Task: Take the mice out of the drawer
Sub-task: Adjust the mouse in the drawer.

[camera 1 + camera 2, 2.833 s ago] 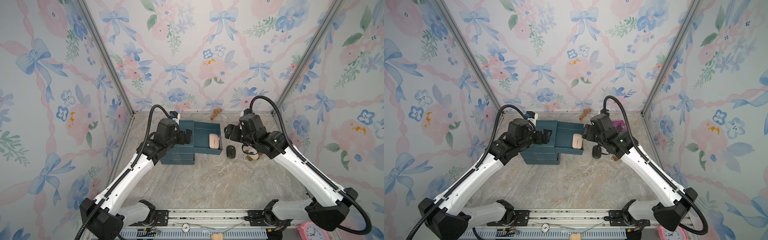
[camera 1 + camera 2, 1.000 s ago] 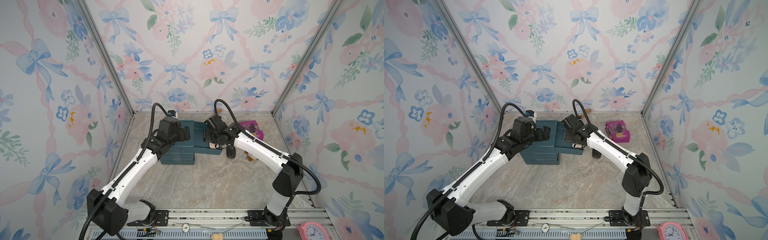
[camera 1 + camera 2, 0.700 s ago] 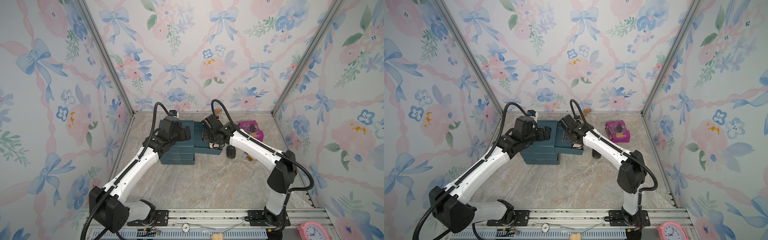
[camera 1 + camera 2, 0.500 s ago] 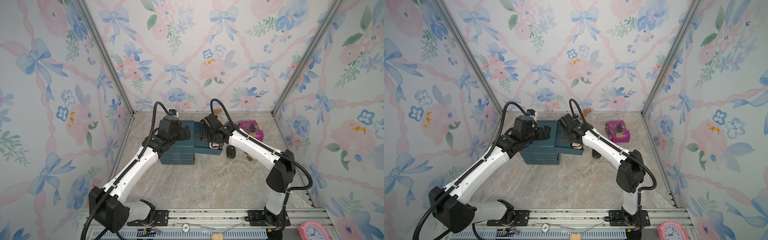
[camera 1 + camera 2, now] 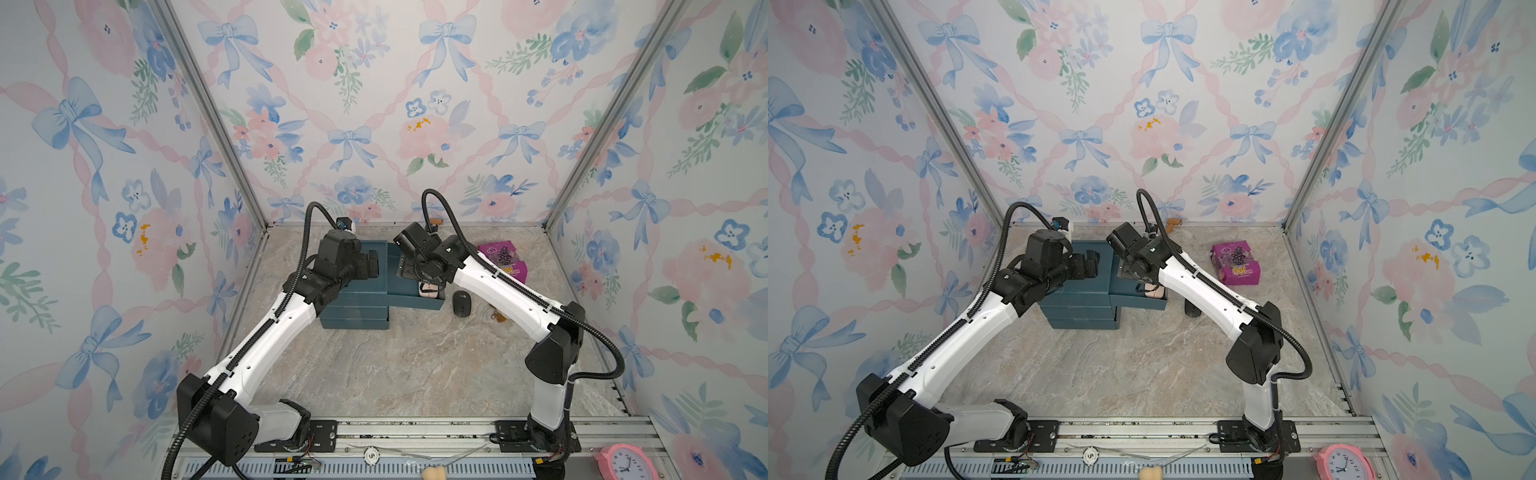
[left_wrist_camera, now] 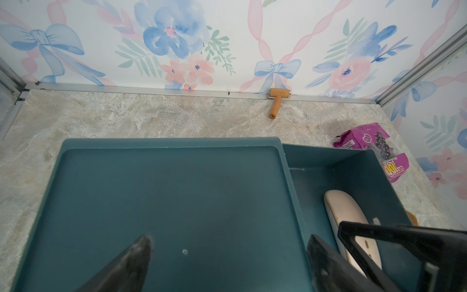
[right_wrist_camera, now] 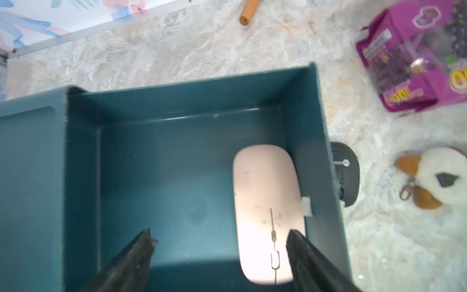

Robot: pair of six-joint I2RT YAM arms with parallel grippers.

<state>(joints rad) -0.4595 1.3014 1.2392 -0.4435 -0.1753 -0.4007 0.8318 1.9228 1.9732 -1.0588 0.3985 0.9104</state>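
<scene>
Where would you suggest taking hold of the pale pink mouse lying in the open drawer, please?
Grip the pink mouse across its narrow middle, the right tool coming straight down from above. It lies flat and low, long sides parallel to the drawer wall close beside it, so one jaw probably must slip into that tight gap.

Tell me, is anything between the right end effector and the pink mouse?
Nothing visible. The open right end effector hangs over the drawer with the mouse uncovered below it; only the drawer's side wall sits close beside the mouse.
</scene>
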